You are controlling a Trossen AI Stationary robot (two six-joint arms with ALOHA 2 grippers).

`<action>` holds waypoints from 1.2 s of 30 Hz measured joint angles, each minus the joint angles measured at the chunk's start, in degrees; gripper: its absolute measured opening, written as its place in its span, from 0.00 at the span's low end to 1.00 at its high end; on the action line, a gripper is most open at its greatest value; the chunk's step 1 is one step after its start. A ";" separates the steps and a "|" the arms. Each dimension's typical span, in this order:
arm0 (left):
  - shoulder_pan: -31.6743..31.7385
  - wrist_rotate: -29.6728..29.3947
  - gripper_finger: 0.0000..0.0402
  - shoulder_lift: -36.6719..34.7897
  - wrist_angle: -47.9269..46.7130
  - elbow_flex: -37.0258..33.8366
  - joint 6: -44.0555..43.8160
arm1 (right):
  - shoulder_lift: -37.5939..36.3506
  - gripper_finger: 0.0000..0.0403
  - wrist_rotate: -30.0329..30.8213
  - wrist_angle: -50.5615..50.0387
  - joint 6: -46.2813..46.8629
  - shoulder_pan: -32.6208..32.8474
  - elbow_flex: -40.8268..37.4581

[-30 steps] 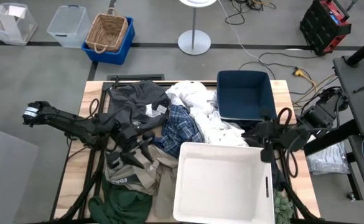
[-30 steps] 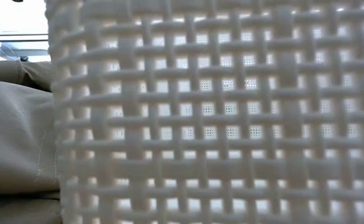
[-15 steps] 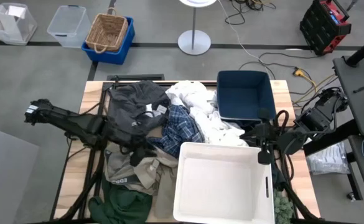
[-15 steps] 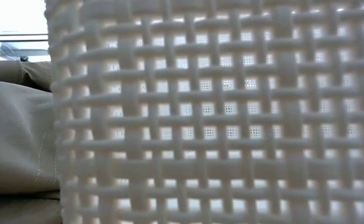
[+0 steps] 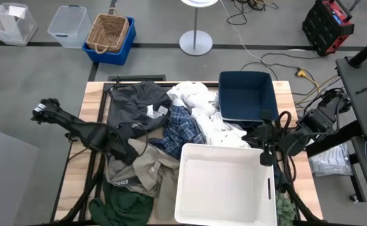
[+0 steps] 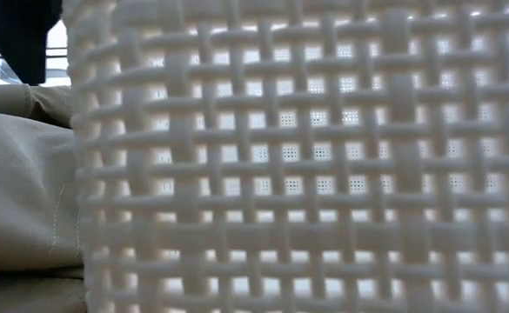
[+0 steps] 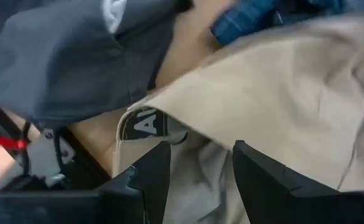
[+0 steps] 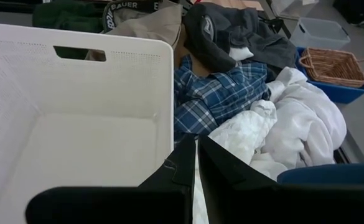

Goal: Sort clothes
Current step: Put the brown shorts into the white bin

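The clothes lie heaped on the table: a dark grey garment (image 5: 136, 103) at the far left, a white one (image 5: 199, 103), a blue-and-white plaid shirt (image 5: 183, 129), a khaki garment (image 5: 148, 169) and a dark green one (image 5: 123, 204) at the near left. My left gripper (image 5: 123, 152) is open, pointing down over the khaki garment (image 7: 275, 81) beside its lettered waistband (image 7: 147, 124). My right gripper (image 5: 265, 149) is shut and empty by the white bin's far right corner; it also shows in the right wrist view (image 8: 196, 165). My left gripper's open fingers (image 7: 150, 174) stand over the khaki garment next to its waistband. I cannot tell whether they touch the cloth.
A white plastic bin (image 5: 182, 182) stands at the near right; its lattice wall (image 6: 306, 174) fills the low view. A navy bin (image 5: 246, 97) stands at the far right. Off the table, beyond its far edge, are a basket in a blue crate (image 5: 110, 34) and a lamp base (image 5: 196, 43).
My left gripper has drawn back a little toward the table's left edge, from beside the plaid shirt to over the khaki garment. A dark part of the arm now shows at the low view's top left. The clothes lie as before.
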 joint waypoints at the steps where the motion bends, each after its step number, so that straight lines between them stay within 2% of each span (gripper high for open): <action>1: 0.00 -0.52 0.38 0.61 -0.06 0.00 -1.68 | 0.00 0.03 0.00 0.03 0.01 0.00 -0.09; 8: 0.00 1.13 0.40 3.71 -3.98 0.00 -2.55 | 0.00 0.03 0.00 0.22 0.01 0.00 -0.63; 12: 0.07 1.33 0.48 4.34 -8.79 -0.03 -4.79 | 0.00 0.03 0.00 0.86 0.04 0.00 -1.04; 17: 0.19 0.36 0.62 3.87 -6.76 -1.99 -4.24 | 0.02 0.03 0.00 0.90 0.60 0.00 -1.27; 21: 0.22 0.69 0.67 2.80 -6.60 -6.28 -5.47 | 0.02 0.03 -0.02 0.89 1.36 0.00 -1.43; 24: 0.20 1.94 0.68 1.53 -4.93 -10.32 -7.01 | 0.02 0.03 -0.05 0.89 1.84 0.00 -1.47; 32: 0.20 2.98 0.67 -4.24 9.54 -21.29 -6.03 | 0.02 0.03 -0.22 0.89 2.13 0.00 -1.51; 36: 0.19 2.73 0.63 -5.62 12.07 -23.47 -5.75 | 0.02 0.03 -0.24 0.87 2.13 0.01 -1.51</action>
